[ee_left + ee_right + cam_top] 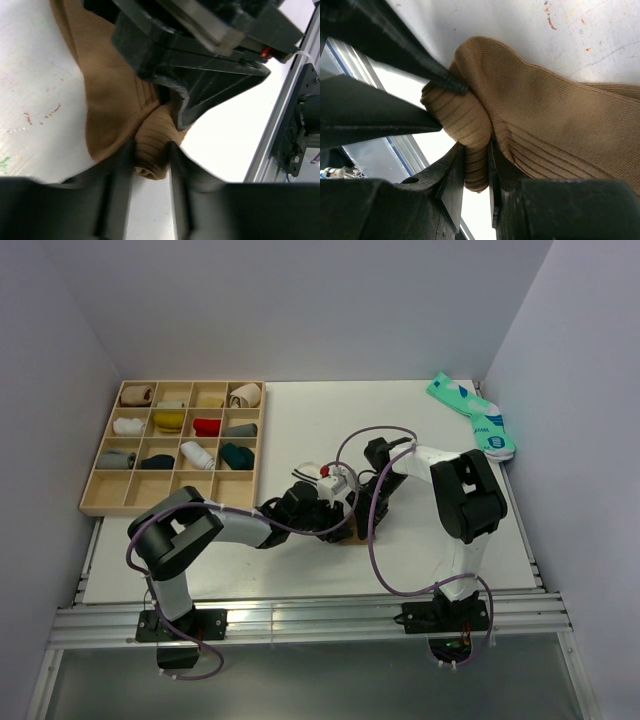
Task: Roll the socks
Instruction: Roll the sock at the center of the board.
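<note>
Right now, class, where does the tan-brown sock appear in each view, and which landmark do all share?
Top external: tan-brown sock, a sliver at centre, mostly hidden.
Left wrist: sock upper left down to centre.
Right wrist: sock fills centre and right.
Shared landmark: the white table.

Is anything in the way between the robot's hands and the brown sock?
No, nothing visible. The right gripper pinches the brown sock at its ribbed fold, and the left gripper has its fingers on both sides of the sock's bunched end.

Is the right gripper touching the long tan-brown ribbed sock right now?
Touching. The right wrist view shows a ribbed fold of the long tan-brown fabric sock pinched between both fingers of the right gripper.
</note>
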